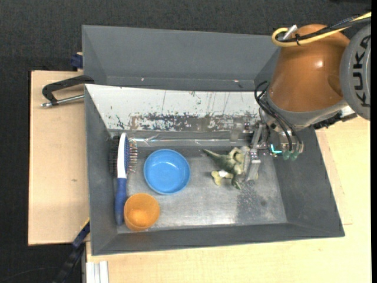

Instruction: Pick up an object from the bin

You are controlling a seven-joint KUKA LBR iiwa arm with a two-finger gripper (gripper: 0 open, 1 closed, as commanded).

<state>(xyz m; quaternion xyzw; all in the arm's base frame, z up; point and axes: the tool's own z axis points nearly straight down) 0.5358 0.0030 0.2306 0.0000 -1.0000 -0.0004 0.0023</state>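
orange wrist cover (306, 69) over the bin (306, 184)'s right wall; gripper (254, 164) just beside a green toy dinosaur (227, 168), grip can't be told; bare floor in front, blue bowl (168, 171) left.

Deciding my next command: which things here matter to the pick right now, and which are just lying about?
In play:
- gripper
- green and cream toy dinosaur, right beside the gripper, centre-right

Lying about:
- blue bowl, middle
- orange cup, front left
- blue-and-white brush, far left

From my feed I see a dark, speckled carpet-like floor (177, 2) across the top and left, and a pale wood-toned surface (235, 264) along the bottom and right.
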